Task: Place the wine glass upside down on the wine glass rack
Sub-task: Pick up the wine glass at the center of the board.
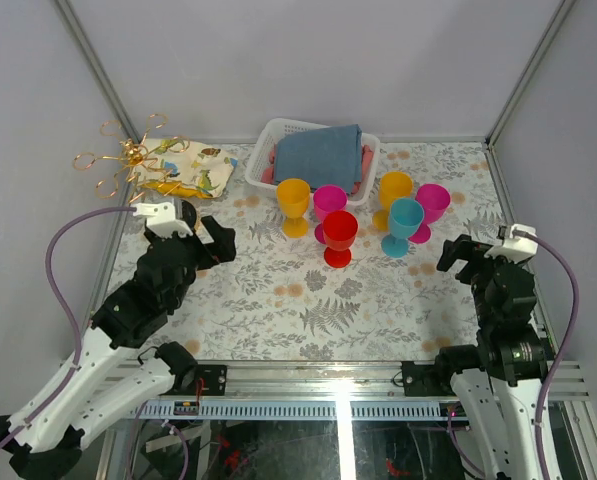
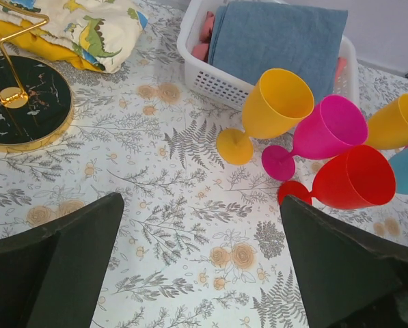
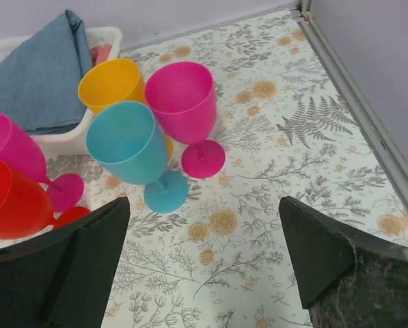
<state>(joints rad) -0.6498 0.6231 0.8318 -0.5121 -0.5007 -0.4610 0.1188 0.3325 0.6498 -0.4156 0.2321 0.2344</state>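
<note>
Rack (image 2: 39, 109) stands ahead-left of the left hand (image 2: 202, 201), red wine glass (image 2: 354, 178) upright ahead-right; left and right hand (image 3: 204, 201) both spread, empty.

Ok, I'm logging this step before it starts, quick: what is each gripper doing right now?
Left gripper: open, holding nothing.
Right gripper: open, holding nothing.

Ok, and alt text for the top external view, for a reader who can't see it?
Six coloured wine glasses stand upright, clustered in front of a white basket holding a blue cloth. The gold wine glass rack stands empty at the far left, beside a patterned cloth. The left gripper and right gripper are open, holding nothing.
</note>
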